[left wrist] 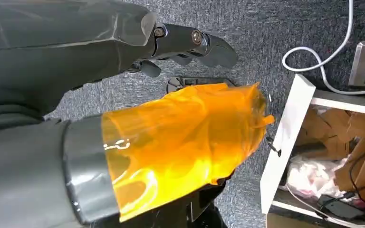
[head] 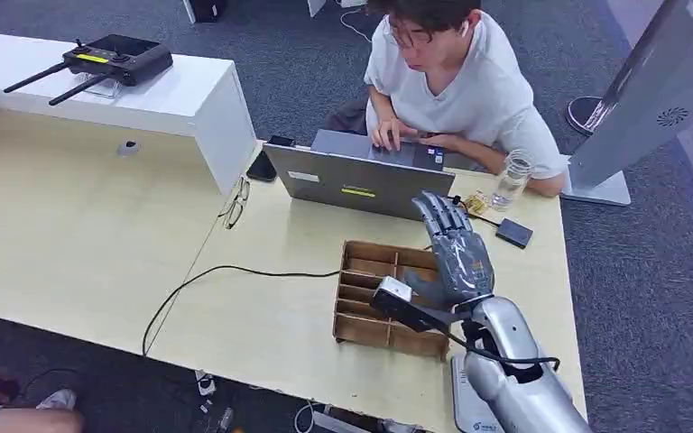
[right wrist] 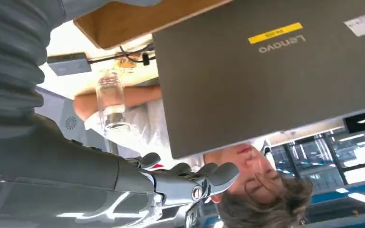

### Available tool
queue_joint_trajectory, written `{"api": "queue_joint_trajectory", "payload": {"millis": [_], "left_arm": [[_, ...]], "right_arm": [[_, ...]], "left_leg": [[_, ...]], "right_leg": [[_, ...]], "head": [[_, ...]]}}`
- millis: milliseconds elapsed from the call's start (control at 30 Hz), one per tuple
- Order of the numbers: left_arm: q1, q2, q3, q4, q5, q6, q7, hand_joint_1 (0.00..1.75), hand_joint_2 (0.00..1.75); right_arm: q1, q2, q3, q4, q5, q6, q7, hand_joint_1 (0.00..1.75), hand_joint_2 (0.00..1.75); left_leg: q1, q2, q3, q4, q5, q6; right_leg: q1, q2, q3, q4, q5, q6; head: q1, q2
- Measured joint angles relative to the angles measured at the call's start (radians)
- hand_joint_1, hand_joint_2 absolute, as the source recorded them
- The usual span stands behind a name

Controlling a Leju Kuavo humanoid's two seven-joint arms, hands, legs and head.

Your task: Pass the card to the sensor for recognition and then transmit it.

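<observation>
The right robot hand (head: pixel 452 251) is raised over the pale wooden table (head: pixel 262 307), its fingers straight, slightly apart and holding nothing, reaching toward the back of a grey laptop (head: pixel 359 183). Directly beneath and just to the left of this robot hand sits a brown wooden divider tray (head: pixel 370 307) with several compartments; whether a card lies in any of them cannot be told. A black cable (head: pixel 226 275) trails away from the tray across the table. Just beyond the fingertips, behind the laptop, a person in a white shirt (head: pixel 469 86) types. To the right of the robot hand stand a clear glass bottle (head: pixel 512 180) and a small dark box (head: pixel 514 233); further left lie a pair of glasses (head: pixel 235 203) and a black phone (head: pixel 262 167). A black remote controller (head: pixel 113 61) rests on a white shelf (head: pixel 180 99) well to the left.

The left robot hand (left wrist: pixel 185 45) hangs over grey carpet (left wrist: pixel 266 28), its dark fingers loosely curled with nothing in them, beside an orange translucent film (left wrist: pixel 185 142) wrapped on the thumb.
</observation>
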Motion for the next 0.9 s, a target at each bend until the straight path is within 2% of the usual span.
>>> {"api": "queue_joint_trajectory", "payload": {"millis": [367,767,800,867,900], "left_arm": [[0.007,0.000,0.000,0.000,0.000,0.000,-0.005,0.00,0.00],[0.011,0.000,-0.002,0.000,-0.005,0.000,-0.006,0.00,0.00],[0.011,0.000,-0.002,0.000,-0.006,0.001,-0.005,0.00,0.00],[0.014,0.001,-0.002,0.000,-0.007,0.001,0.002,0.00,0.00],[0.017,0.001,-0.002,0.000,-0.007,0.000,0.002,0.00,0.00]], "right_arm": [[0.020,-0.026,0.000,-0.053,-0.005,-0.005,-0.009,0.00,1.75],[0.067,-0.044,0.000,-0.053,0.005,-0.015,-0.010,0.00,1.75],[0.076,-0.044,-0.001,-0.053,0.013,-0.016,0.003,0.00,1.75],[0.157,-0.026,-0.015,-0.092,0.104,-0.031,0.098,0.00,1.75],[0.197,-0.015,-0.014,-0.117,0.145,-0.039,0.122,0.00,1.75]], "left_leg": [[0.000,0.000,0.000,0.000,0.000,0.000],[0.000,0.000,0.000,0.000,0.000,0.000],[0.000,0.000,0.000,0.000,0.000,0.000],[0.001,-0.004,0.000,0.000,-0.001,0.000],[0.001,-0.004,0.000,0.000,-0.001,-0.001]], "right_leg": [[0.000,0.000,0.000,0.000,0.000,0.000],[0.000,0.000,0.000,0.000,0.000,0.000],[0.000,0.000,0.000,0.000,0.000,0.000],[0.001,-0.003,0.001,0.000,-0.003,0.001],[0.001,-0.003,0.001,0.000,-0.003,0.001]], "head": [[0.000,0.000],[0.000,0.000],[0.000,0.000],[0.001,0.000],[0.000,0.000]]}}
